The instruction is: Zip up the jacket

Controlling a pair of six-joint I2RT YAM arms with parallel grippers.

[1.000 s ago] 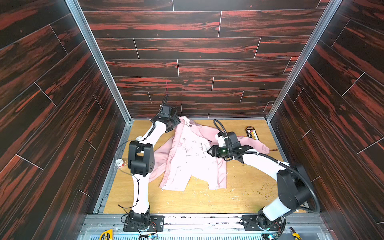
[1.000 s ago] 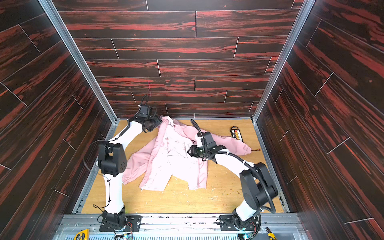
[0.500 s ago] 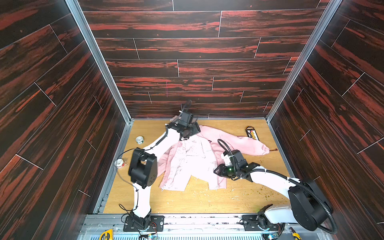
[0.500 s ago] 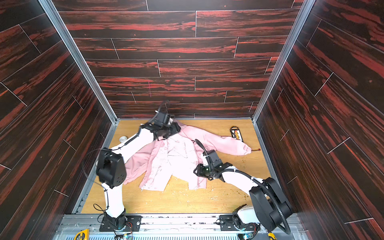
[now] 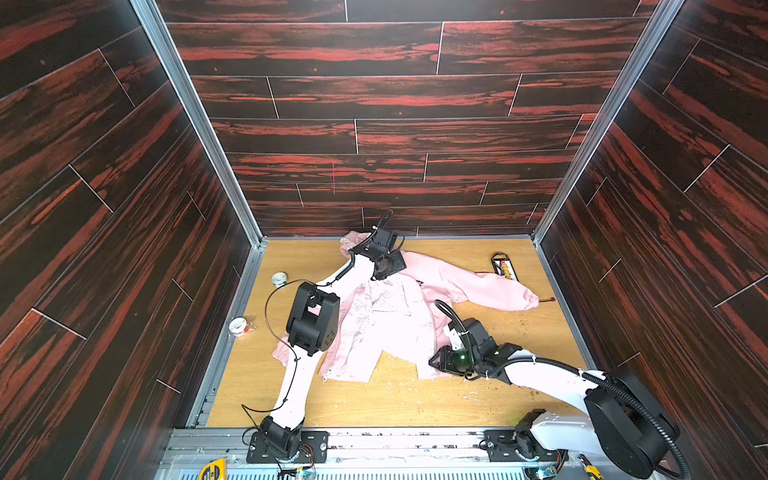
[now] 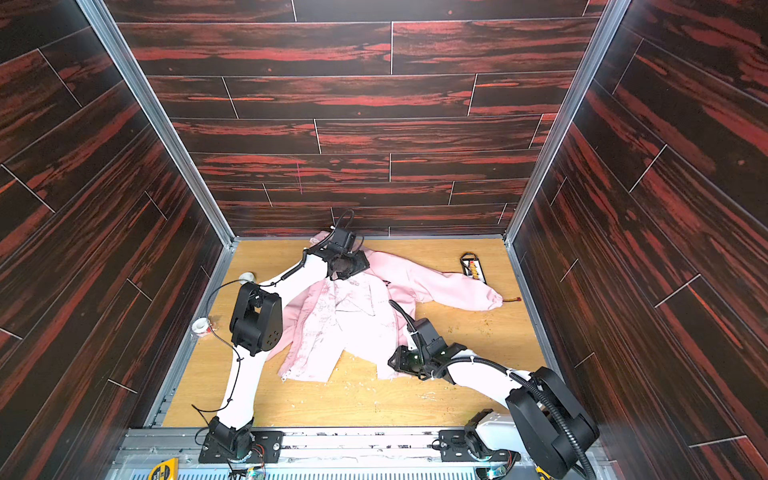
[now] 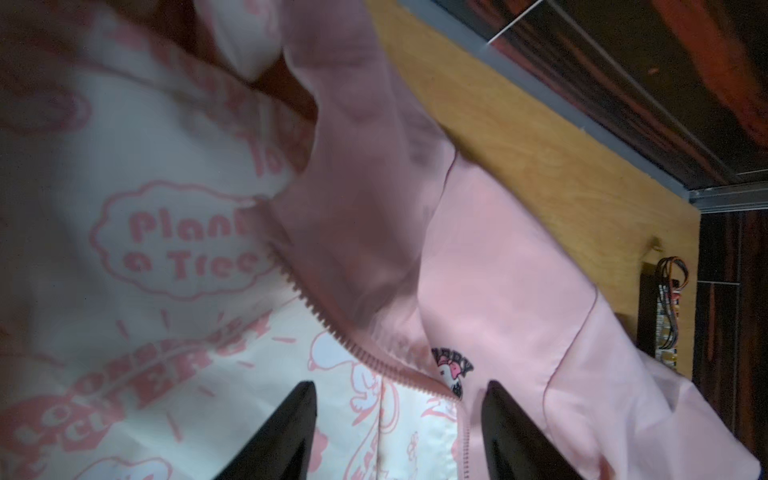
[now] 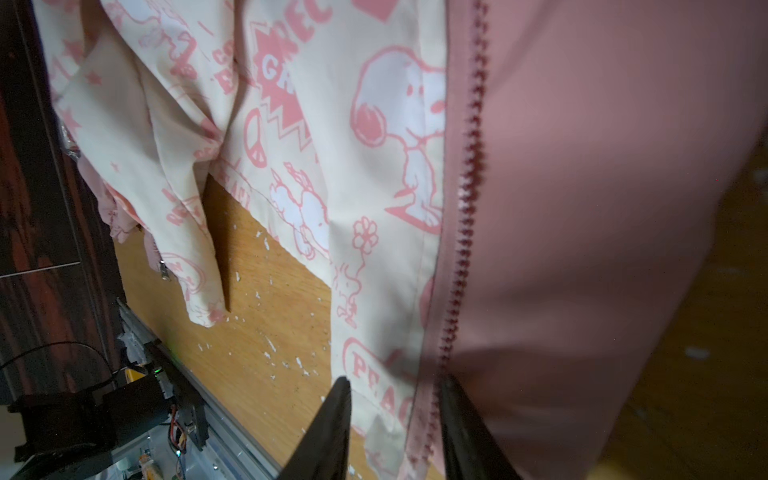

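Pink jacket [image 5: 395,316] between spread jaws of left tool [image 7: 400,384] and right tool [image 8: 395,379].

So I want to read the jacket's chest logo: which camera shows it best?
The left wrist view: the chest logo sits close up beside the zipper teeth. Both top views show only a tiny dark speck; the right wrist view misses it.

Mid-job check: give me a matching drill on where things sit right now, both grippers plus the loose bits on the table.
1 left gripper
2 right gripper
3 black cabled pack
4 white roll

A jacket's bottom hem, jaws astride zipper teeth
B table's far right, beyond the sleeve
C collar end, by the chest logo
D table's left edge, off the jacket

Pairs: 1-C, 2-A, 3-B, 4-D
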